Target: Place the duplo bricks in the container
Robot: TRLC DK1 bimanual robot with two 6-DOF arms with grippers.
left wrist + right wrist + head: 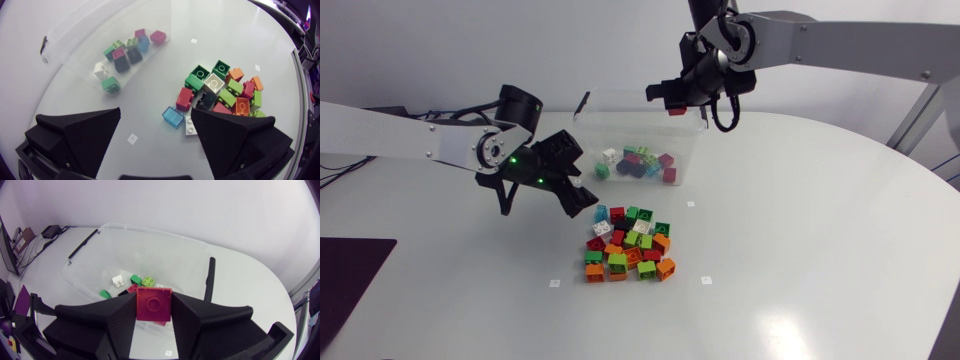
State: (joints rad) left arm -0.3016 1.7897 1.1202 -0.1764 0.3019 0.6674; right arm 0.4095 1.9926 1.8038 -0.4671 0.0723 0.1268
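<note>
A heap of duplo bricks in red, green, orange and white lies at the table's middle. The clear plastic container stands behind it with several bricks inside. My left gripper hovers open just left of the heap. In the left wrist view it holds nothing; a blue brick and the heap lie ahead of it. My right gripper is above the container's right end, shut on a red brick. The container lies under it.
The container's black handle clips stand at its ends. Small white markers dot the table around the heap. A dark mat lies at the table's near left edge.
</note>
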